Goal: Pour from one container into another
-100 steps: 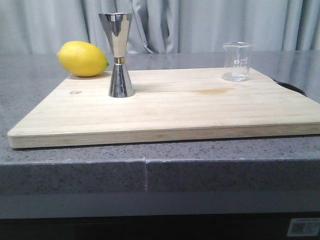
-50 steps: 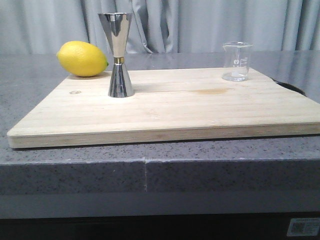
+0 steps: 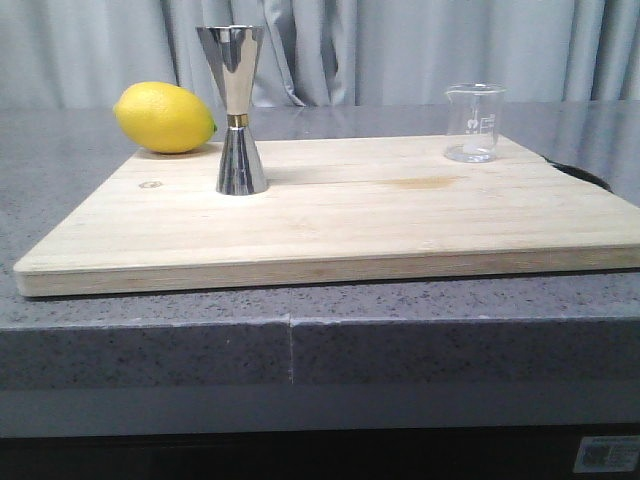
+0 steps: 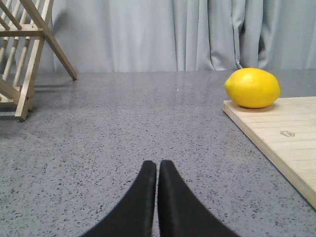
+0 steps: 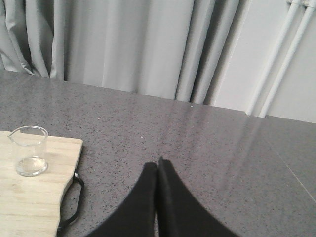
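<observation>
Steel jigger [image 3: 233, 110] stands upright on the wooden board [image 3: 340, 225], toward its left; lemon [image 3: 165, 118] just behind and left of it at the board's far corner. Glass beaker [image 3: 473, 122] upright near the board's far right corner, well apart from the jigger, spout lip turned left in the front view; it looks dry or nearly so, though a thin film could not be ruled out. Whether the jigger's upper cup holds liquid cannot be told, the rim sits above the camera line. So the scene fits either a pour to come or one already finished and the vessels set back down. Any handling of the jigger wants a grip at the narrow waist by the brass band, kept plumb until over the receiving rim; polished metal will likely be slippery, and the tall narrow shape tips easily. The beaker is light and could skate on the board if nudged. Left gripper [image 4: 157, 170]: jaws pressed together, tips meeting, holding nothing, hovering over bare grey desk [image 4: 123, 133] left of the board, wooden rack [image 4: 22, 54] farther off. Right gripper [image 5: 157, 170]: jaws likewise closed on nothing, above the desk to the right of the board's strap end.
</observation>
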